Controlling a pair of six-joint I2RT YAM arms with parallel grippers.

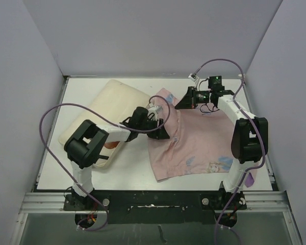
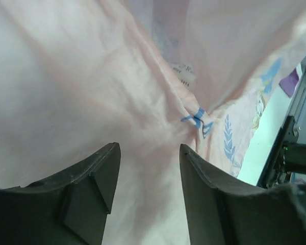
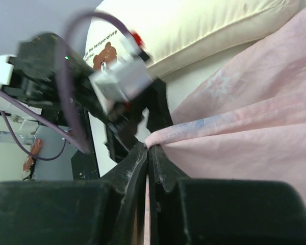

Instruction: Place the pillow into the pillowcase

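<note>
The cream pillow (image 1: 107, 109) lies slanted at the table's left, and its bear print (image 3: 104, 55) shows in the right wrist view. The pillowcase (image 1: 199, 143) is spread pale pink side up over the centre and right, with a printed figure near its front edge. My right gripper (image 1: 182, 101) is shut on the pillowcase's far left hem (image 3: 158, 135) and lifts it a little. My left gripper (image 1: 160, 131) is at the case's left edge beside the pillow. Its jaws stand apart (image 2: 149, 153), and wrinkled pink fabric (image 2: 92, 76) fills the view between and beyond them.
The white table (image 1: 81, 89) is walled on the left, back and right. Purple cables (image 1: 56, 109) loop over both arms. A purple scrap (image 1: 250, 178) lies by the right arm's base. A metal rail (image 1: 153, 196) runs along the near edge.
</note>
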